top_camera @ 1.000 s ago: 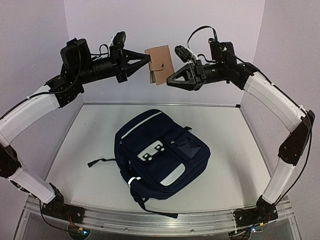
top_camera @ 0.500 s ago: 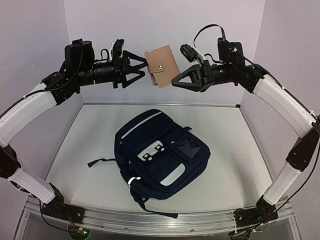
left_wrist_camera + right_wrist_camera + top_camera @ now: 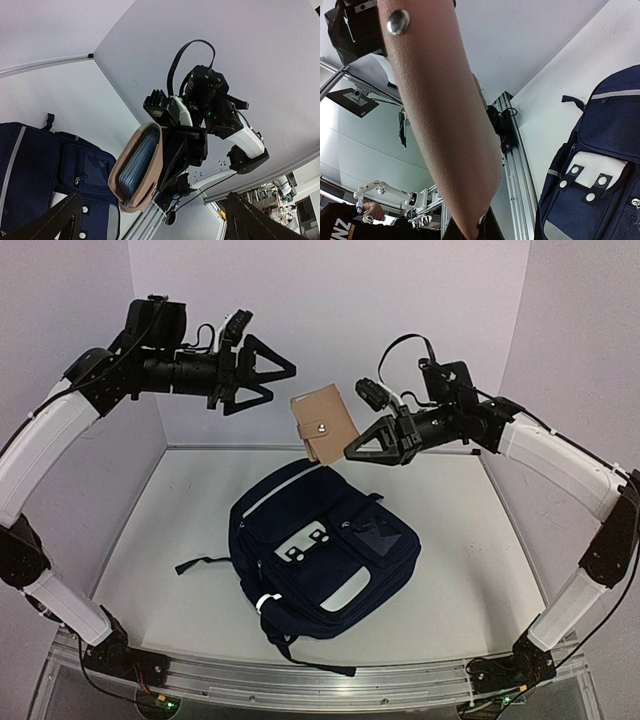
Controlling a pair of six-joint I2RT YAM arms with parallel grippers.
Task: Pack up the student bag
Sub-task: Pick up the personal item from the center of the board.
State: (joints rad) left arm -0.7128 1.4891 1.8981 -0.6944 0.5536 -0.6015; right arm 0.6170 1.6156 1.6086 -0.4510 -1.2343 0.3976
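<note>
The student bag (image 3: 320,545) lies flat in the middle of the white table, dark navy with white piping and a white patch; it also shows in the right wrist view (image 3: 600,200). A tan snap-button wallet (image 3: 322,425) hangs in the air above the bag's far end. My right gripper (image 3: 348,451) is shut on the wallet's lower right edge. In the left wrist view the wallet (image 3: 140,167) shows bluish card sleeves inside. My left gripper (image 3: 279,379) stands open, up and to the left of the wallet, apart from it.
A black strap (image 3: 200,565) trails from the bag to the left. An aluminium rail (image 3: 300,680) runs along the near edge with both arm bases. Purple walls close the back and sides.
My left gripper opened, let go of the wallet and drew back to the upper left. The right gripper, shut on the wallet, carried it down and slightly right, toward the bag.
</note>
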